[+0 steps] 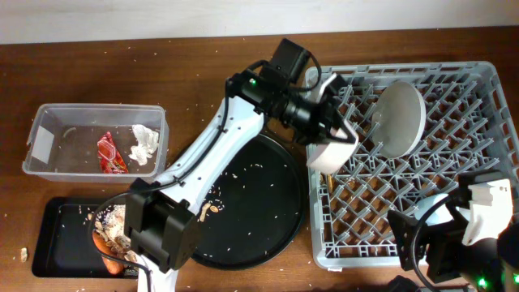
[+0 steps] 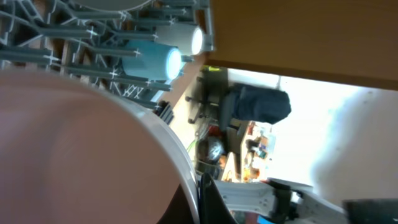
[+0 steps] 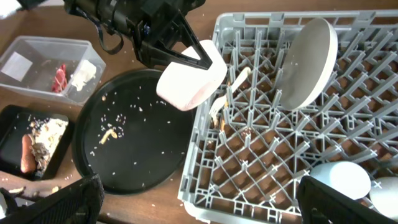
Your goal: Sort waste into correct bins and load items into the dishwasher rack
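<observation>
The left gripper [image 1: 328, 130] pinched the rim of the white bowl [image 1: 331, 154] and held it tilted above the left edge of the grey dishwasher rack [image 1: 405, 71], just right of centre in the overhead view. The pale plate [image 1: 401, 119] stood on edge among the pegs at the rack's upper right. The left wrist view showed the light blue cup [image 2: 149, 61] and the whitish cup [image 2: 183, 38] lying side by side in the rack. The right gripper [image 3: 199, 185] hung spread and empty over the rack's lower right corner. At far left, the clear tub [image 1: 49, 113] held the red wrapper [image 1: 109, 154] and the white tissue [image 1: 144, 144]. The shallow black tray [image 1: 57, 243] below it held food scraps. Rice grains dotted the round black tray [image 1: 259, 203] at centre.

The step in hand appeared to be loading the bowl. The next move likely called for lowering it between free pegs left of the plate, seating it on edge, then parting the fingers.
</observation>
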Controlling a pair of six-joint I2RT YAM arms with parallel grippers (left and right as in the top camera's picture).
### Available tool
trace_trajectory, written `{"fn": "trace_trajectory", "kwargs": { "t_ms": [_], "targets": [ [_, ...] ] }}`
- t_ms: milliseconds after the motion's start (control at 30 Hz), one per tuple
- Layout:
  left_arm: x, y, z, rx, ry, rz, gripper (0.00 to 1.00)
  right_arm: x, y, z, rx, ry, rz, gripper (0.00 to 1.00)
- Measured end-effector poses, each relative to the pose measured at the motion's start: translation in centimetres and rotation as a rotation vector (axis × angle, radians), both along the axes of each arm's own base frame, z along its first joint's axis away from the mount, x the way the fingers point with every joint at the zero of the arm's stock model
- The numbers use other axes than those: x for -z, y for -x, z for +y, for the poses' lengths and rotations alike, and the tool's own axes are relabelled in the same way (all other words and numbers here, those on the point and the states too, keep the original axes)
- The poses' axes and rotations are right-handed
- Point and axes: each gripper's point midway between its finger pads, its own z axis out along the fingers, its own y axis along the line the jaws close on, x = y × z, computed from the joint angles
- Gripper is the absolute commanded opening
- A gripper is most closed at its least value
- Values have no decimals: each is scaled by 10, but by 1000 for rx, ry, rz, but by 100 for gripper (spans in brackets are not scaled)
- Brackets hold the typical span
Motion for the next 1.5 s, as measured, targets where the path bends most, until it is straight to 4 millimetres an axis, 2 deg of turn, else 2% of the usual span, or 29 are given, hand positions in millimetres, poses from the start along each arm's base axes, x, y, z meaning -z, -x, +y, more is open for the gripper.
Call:
{"fn": "trace_trajectory", "kwargs": {
  "t_ms": [33, 67, 100, 133, 167, 200, 233, 267, 300, 367, 400, 433, 500, 533, 567, 600, 667, 700, 800, 833, 867, 967, 1000, 1133, 1333, 1400, 1433, 1467, 1500],
  "targets": [
    [15, 5, 10, -12, -96, -14, 1, 0, 0, 0, 0, 1, 0, 98],
    [26, 4, 36, -51, -226, -65, 0, 0, 0, 0, 0, 0, -1, 99],
    [13, -2, 67, -102, -294, -162, 1, 0, 0, 0, 0, 2, 1, 99],
    [-19, -3, 103, -168, -320, -262, 0, 0, 1, 0, -1, 2, 1, 98],
    [-48, 2, 138, -242, -347, -349, 1, 0, 0, 0, 0, 2, 1, 98],
    [-70, 13, 164, -304, -376, -433, 1, 0, 0, 0, 0, 0, -1, 98],
    [-79, 31, 184, -347, -404, -507, 0, 0, 1, 0, 0, 2, 1, 98],
    [-71, 33, 189, -378, -400, -552, 0, 0, 1, 0, -1, 2, 2, 98],
    [-29, 34, 188, -371, -409, -518, 0, 0, 0, 0, 0, 1, 1, 98],
    [-11, 9, 157, -384, -151, -554, 0, 0, 1, -1, 1, 2, 2, 98],
    [8, 5, 149, -400, -26, -476, 0, 0, 1, 0, -1, 1, 3, 99],
    [6, -1, 142, -423, 60, -478, 0, 1, 1, -1, 0, 3, 3, 98],
    [-35, 2, 116, -443, 358, -535, 0, 0, 1, 0, -1, 1, 2, 98],
    [-44, 12, 107, -436, 418, -502, 0, 0, 0, 0, 0, 1, 1, 98],
    [-39, 24, 89, -401, 449, -418, 0, 0, 0, 0, 0, 2, 2, 98],
    [-23, 28, 68, -367, 465, -358, 0, 0, 0, 0, -1, 1, 2, 99],
    [-3, 29, 43, -326, 537, -318, 0, 1, 1, 0, -2, 3, 6, 98],
    [21, 24, 32, -332, 534, -238, 0, 1, 1, 0, -4, 2, 6, 98],
    [33, 15, 26, -336, 638, -170, 0, 1, 1, 1, -5, -2, 5, 99],
    [50, 8, 17, -335, 632, -131, 1, 1, 1, 1, -5, -1, 6, 98],
    [55, 7, 13, -334, 624, -109, 1, 1, 1, 1, -5, -1, 6, 98],
    [35, 9, -12, -316, 671, -102, 1, 1, 1, 1, -9, -4, 8, 98],
    [31, 5, -16, -326, 671, -97, 5, 1, 2, 2, -15, -7, 10, 98],
    [43, -8, -20, -390, 608, -41, 11, 1, 2, 3, -17, -9, 12, 98],
    [54, -8, -25, -404, 565, -16, 14, 1, 2, 3, -17, -9, 12, 98],
    [54, -8, -25, -405, 566, -17, 20, 1, 2, 3, -18, -9, 12, 98],
    [54, -8, -25, -404, 566, -17, 81, 1, 2, 3, -17, -9, 12, 98],
    [54, -8, -25, -402, 568, -30, 98, 1, 2, 3, -17, -9, 12, 99],
    [54, -6, -25, -387, 571, -62, 68, 1, 2, 3, -18, -9, 12, 99]
  ]
}}
